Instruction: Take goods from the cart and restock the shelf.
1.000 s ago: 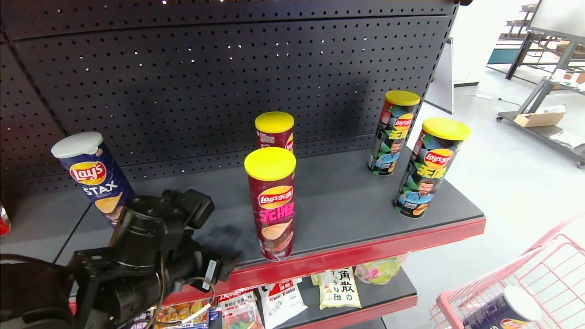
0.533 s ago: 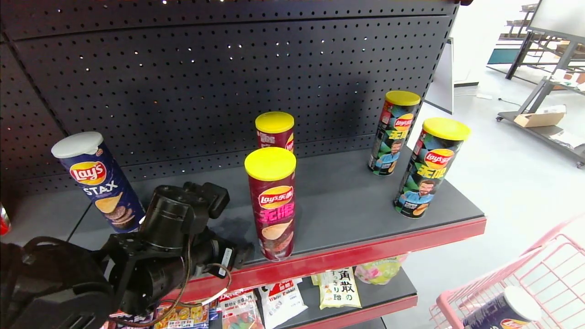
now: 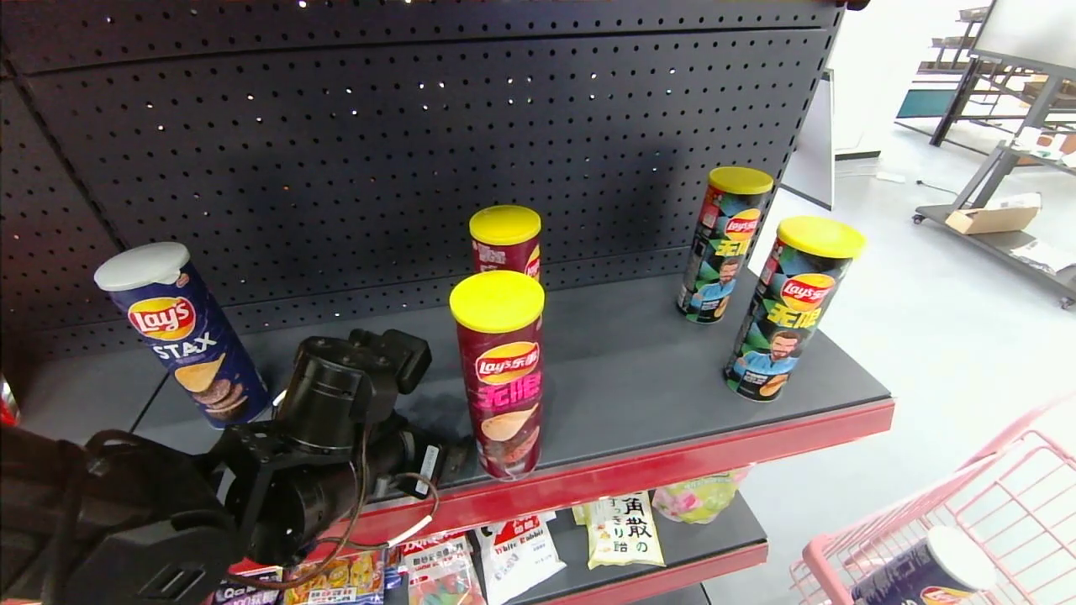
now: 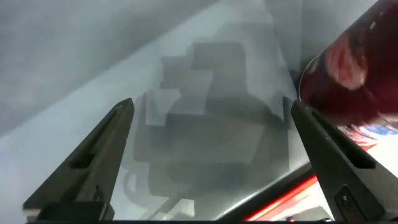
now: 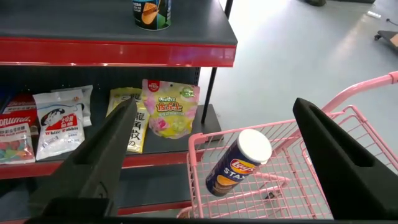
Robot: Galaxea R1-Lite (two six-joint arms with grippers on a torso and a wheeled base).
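Observation:
On the dark shelf board [image 3: 639, 370] a blue chips can [image 3: 181, 336] stands at the left. Two maroon cans stand in the middle, one in front [image 3: 503, 374] and one behind [image 3: 504, 238]. My left gripper [image 3: 424, 458] is low over the shelf's front edge between the blue can and the front maroon can. It is open [image 4: 211, 104] with bare shelf between its fingers and the maroon can [image 4: 348, 68] close beside it. My right gripper [image 5: 214, 102] hangs open above the pink cart [image 5: 205, 138], where another blue can [image 5: 239, 163] stands leaning.
Two green-and-black cans [image 3: 727, 244] [image 3: 790, 307] stand at the shelf's right end. Snack bags [image 3: 622, 529] lie on the lower shelf. The pink cart [image 3: 1000, 504] stands at the lower right, on open floor to the right of the shelf.
My left arm has swung right along the shelf's front, away from the blue can and closer to the front maroon can. The cans have not moved.

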